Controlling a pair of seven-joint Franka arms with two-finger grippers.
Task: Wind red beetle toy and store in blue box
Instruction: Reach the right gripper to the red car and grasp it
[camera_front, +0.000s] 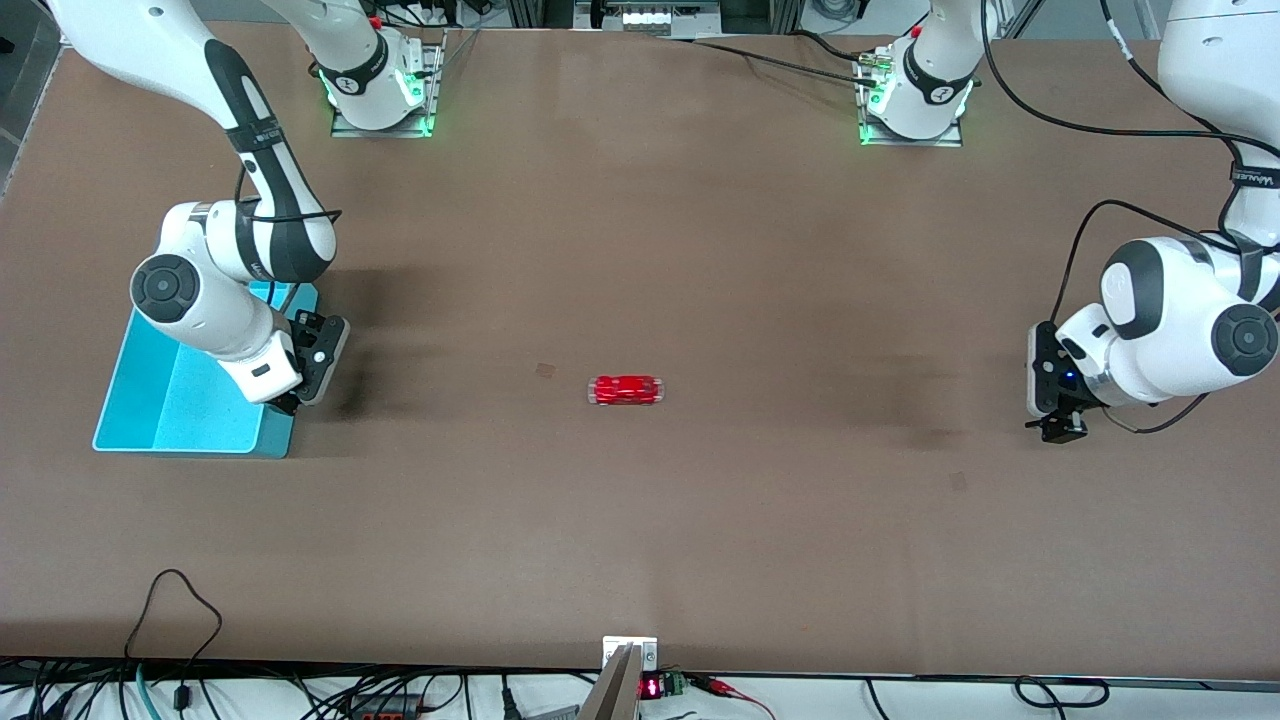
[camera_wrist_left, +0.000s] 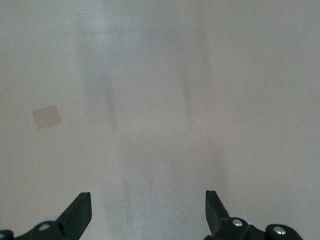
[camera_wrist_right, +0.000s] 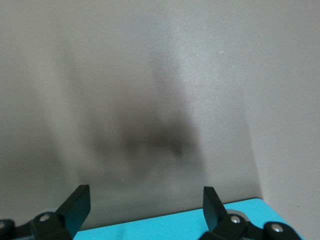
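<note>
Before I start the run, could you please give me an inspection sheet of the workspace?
Surface: brown table, a small pale patch beside the toy.
Job's things: red beetle toy mid-table, untouched; blue box at the right arm's end.
Clutter: nothing seen.
Grippers: right gripper open and empty at the box's wall; left gripper open and empty over bare table at the left arm's end.
Cables: black cables by the left arm's base, more along the near edge.
Surroundings: nothing seen.

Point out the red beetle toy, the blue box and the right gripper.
red beetle toy (camera_front: 626, 390), front view, middle of its roof.
blue box (camera_front: 175, 400), front view, bare floor inside it.
right gripper (camera_wrist_right: 145, 207), right wrist view, midway between its open fingertips.
</note>
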